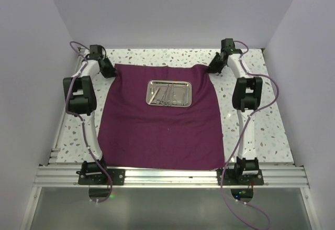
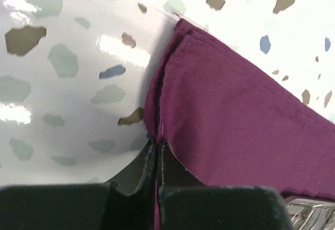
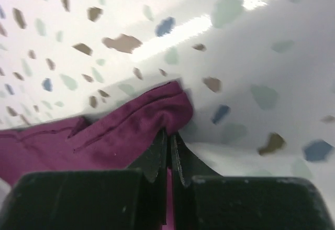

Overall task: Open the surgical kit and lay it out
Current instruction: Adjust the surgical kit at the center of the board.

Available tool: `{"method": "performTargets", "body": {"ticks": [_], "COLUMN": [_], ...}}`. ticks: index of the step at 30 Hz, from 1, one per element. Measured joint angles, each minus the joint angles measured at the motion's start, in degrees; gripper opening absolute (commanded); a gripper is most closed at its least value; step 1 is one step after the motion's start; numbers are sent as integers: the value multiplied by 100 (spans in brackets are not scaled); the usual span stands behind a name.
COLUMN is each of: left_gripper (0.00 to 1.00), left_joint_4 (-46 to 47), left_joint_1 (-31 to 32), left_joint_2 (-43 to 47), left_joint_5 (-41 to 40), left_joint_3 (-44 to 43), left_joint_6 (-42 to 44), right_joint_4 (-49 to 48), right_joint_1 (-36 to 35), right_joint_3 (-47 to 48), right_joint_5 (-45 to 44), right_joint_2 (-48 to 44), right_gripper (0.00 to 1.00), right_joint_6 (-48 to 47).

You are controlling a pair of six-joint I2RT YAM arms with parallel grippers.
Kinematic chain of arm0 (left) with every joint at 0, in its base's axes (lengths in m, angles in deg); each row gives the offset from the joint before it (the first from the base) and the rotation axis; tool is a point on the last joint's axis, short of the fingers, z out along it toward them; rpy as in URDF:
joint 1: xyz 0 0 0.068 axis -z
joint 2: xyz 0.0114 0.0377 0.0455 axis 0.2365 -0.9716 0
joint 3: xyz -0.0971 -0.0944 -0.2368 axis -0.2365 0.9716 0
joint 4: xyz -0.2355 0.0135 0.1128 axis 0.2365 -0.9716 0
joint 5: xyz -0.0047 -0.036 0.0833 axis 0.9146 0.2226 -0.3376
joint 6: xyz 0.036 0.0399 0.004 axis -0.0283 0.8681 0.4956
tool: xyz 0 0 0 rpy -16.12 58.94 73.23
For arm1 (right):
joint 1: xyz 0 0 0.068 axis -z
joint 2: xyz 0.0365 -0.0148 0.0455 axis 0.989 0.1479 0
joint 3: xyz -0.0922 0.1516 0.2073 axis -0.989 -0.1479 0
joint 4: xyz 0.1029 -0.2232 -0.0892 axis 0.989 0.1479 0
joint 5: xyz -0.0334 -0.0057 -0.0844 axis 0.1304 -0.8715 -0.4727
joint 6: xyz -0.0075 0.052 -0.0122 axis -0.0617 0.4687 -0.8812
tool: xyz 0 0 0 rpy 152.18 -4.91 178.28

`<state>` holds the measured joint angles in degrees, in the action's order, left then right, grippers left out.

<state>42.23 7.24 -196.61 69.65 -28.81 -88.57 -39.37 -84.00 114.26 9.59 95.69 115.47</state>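
Observation:
The dark purple cloth wrap (image 1: 157, 128) lies spread open on the speckled table. A shiny steel tray (image 1: 168, 93) with several slim steel instruments (image 1: 165, 95) sits on its far middle. My left gripper (image 1: 108, 70) is shut on the cloth's far left corner (image 2: 172, 57); the jaws pinch the fabric edge (image 2: 155, 135). My right gripper (image 1: 215, 65) is shut on the far right corner (image 3: 172, 104), with cloth between the jaws. A corner of the tray shows at the lower right of the left wrist view (image 2: 309, 211).
White walls enclose the speckled table (image 1: 261, 115) on the left, right and back. An aluminium rail (image 1: 167, 176) with both arm bases runs along the near edge. Purple cables hang beside each arm.

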Motion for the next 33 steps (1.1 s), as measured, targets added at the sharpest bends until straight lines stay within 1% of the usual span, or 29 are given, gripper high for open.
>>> {"method": "performTargets", "body": {"ticks": [4, 7, 11, 17, 18, 19, 20, 21, 22, 23, 24, 25, 27, 30, 33], "left_gripper": [0, 0, 0, 0, 0, 0, 0, 0, 10, 25, 48, 99, 100, 100, 100], "left_joint_4": [-105, -184, -343, -310, -297, -293, -293, -271, -236, -151, -127, -127, 4, -11, -46], "left_joint_1": [11, 15, 9, -72, -94, -111, -125, -127, -125, -127, -131, -136, -155, -144, -98], "left_joint_2": [-330, -581, -901, -951, -951, -951, -951, -949, -927, -859, -787, -721, -603, -350, -162], "left_joint_5": [-2, -96, -332, -376, -369, -367, -339, -328, -363, -393, -446, -496, -442, -599, -782], "left_joint_3": [-549, -981, -1624, -1886, -1897, -1897, -1893, -1860, -1786, -1615, -1438, -1287, -1213, -1213, -1268], "left_joint_6": [-168, -302, -466, -699, -713, -734, -748, -750, -750, -739, -713, -708, -734, -697, -577], "right_joint_4": [-214, -321, -413, -654, -697, -708, -699, -704, -697, -669, -629, -531, -363, -313, -254], "right_joint_1": [-7, 9, 50, 179, 232, 271, 317, 348, 369, 404, 435, 468, 540, 632, 667], "right_joint_3": [555, 1075, 1351, 1228, 1102, 1010, 925, 872, 857, 831, 791, 723, 579, 175, -575], "right_joint_5": [544, 752, 632, 286, 229, 188, 164, 157, 2, -59, -188, -348, -564, -743, -804], "right_joint_2": [424, 769, 929, 868, 787, 732, 680, 623, 551, 479, 378, 284, 179, -90, -560], "right_gripper": [0, 0, 0, 0, 4, 17, 37, 52, 72, 75, 76, 76, 76, 76, 76], "right_joint_6": [302, 544, 776, 922, 925, 922, 922, 925, 870, 831, 743, 660, 560, 455, 431]}}
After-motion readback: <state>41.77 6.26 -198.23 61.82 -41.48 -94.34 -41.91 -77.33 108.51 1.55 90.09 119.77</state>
